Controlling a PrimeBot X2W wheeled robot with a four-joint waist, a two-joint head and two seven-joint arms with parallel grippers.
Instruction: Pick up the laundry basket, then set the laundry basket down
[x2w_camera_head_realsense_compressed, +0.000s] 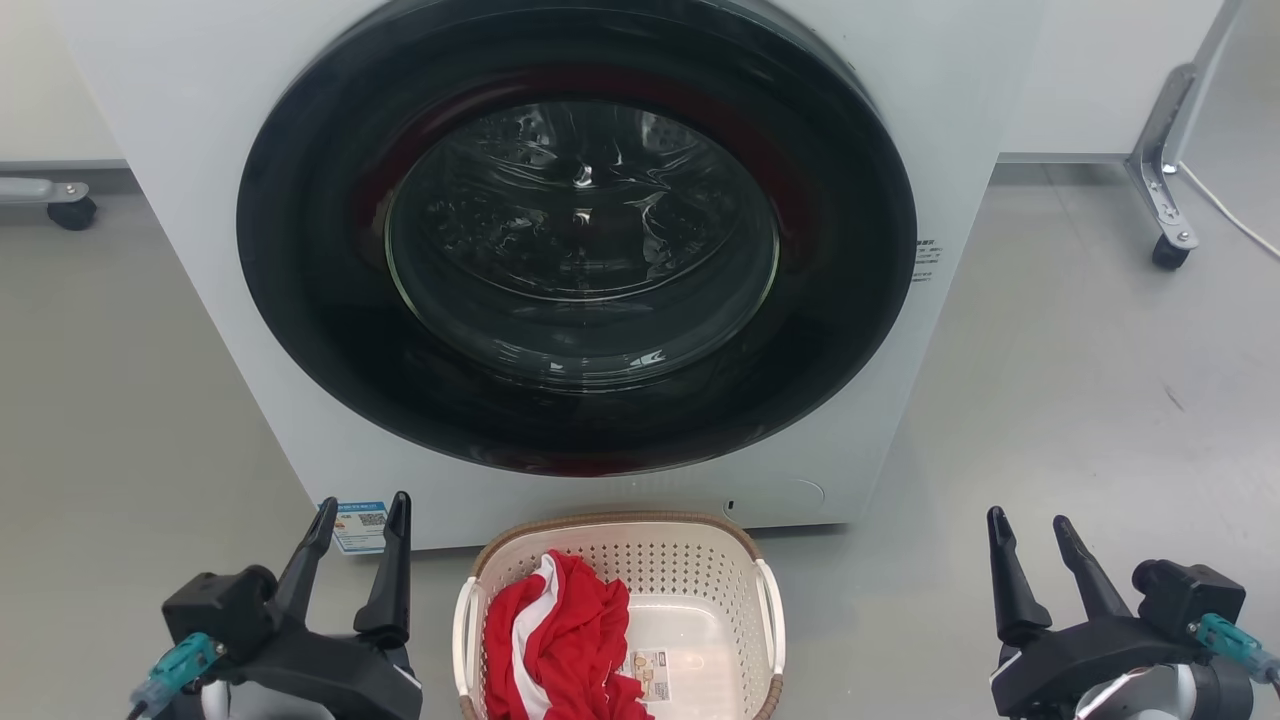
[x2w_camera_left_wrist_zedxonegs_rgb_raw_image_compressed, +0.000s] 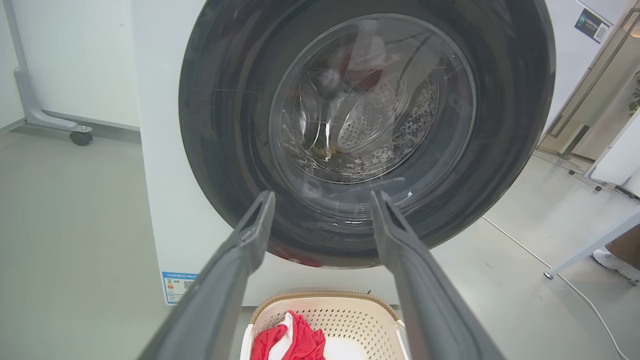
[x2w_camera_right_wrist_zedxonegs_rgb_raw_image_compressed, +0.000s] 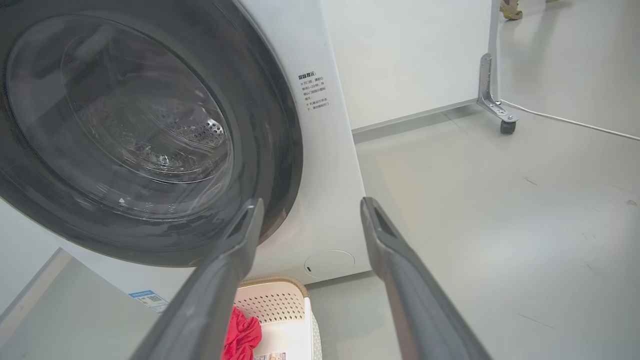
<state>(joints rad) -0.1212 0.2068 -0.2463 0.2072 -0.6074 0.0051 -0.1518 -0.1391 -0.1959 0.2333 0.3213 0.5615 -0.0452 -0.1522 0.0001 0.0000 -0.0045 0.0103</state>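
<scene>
the job had not started. the laundry basket (x2w_camera_head_realsense_compressed: 690, 565) sat on the floor just in front of the washing machine (x2w_camera_head_realsense_compressed: 950, 150), between the two grippers. the left gripper (x2w_camera_head_realsense_compressed: 362, 505) and the right gripper (x2w_camera_head_realsense_compressed: 1028, 518) were both open wide and held nothing. neither one touched the basket. picking it up and setting it down were both left to do. the near end of the basket was cut off, and a red and white cloth (x2w_camera_head_realsense_compressed: 565, 630) hid part of its inside.
</scene>
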